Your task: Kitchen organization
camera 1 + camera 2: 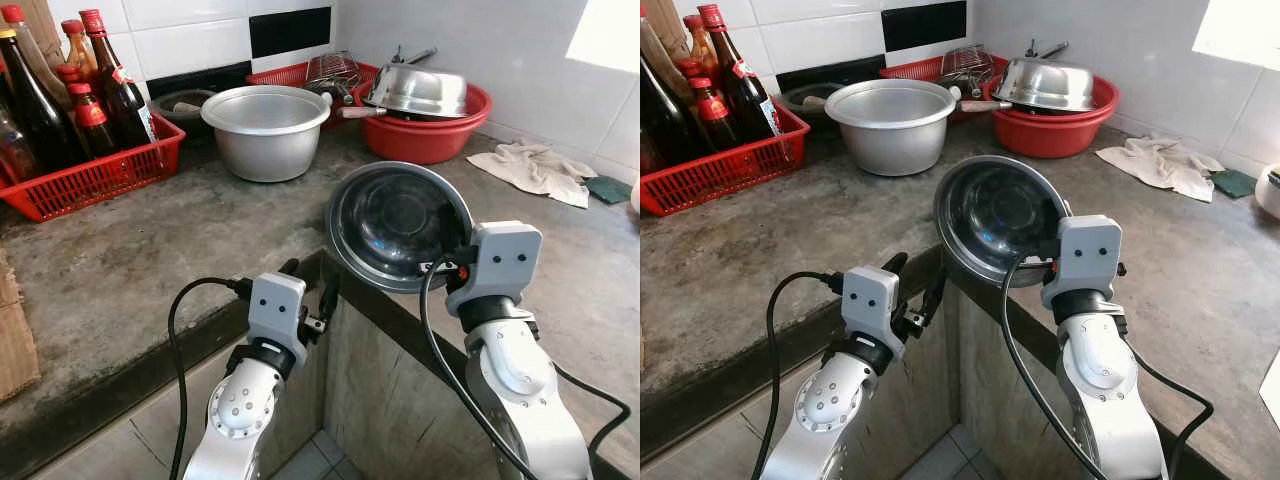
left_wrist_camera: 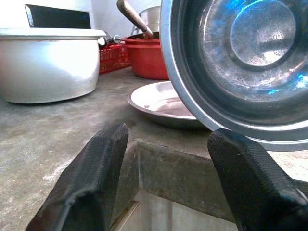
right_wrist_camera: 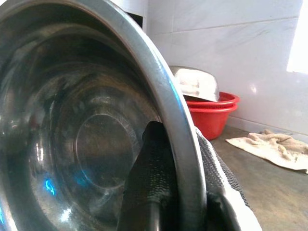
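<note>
My right tool [image 3: 180,159] grips the steel bowl [image 1: 395,222] by its rim at the desk's [image 1: 150,240] inner corner; my left tool [image 2: 168,183] is released; a plate [image 2: 161,102] lies beneath the bowl.

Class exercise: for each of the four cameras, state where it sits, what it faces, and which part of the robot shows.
Left eye: head, looking down at the counter; both arms show.
Right eye: same scene, sharing the steel bowl.
Left wrist: looks along the open left pincer at the bowl and a plate.
Right wrist: along the right pincer, clamping the bowl's rim; shares the red basin.
</note>
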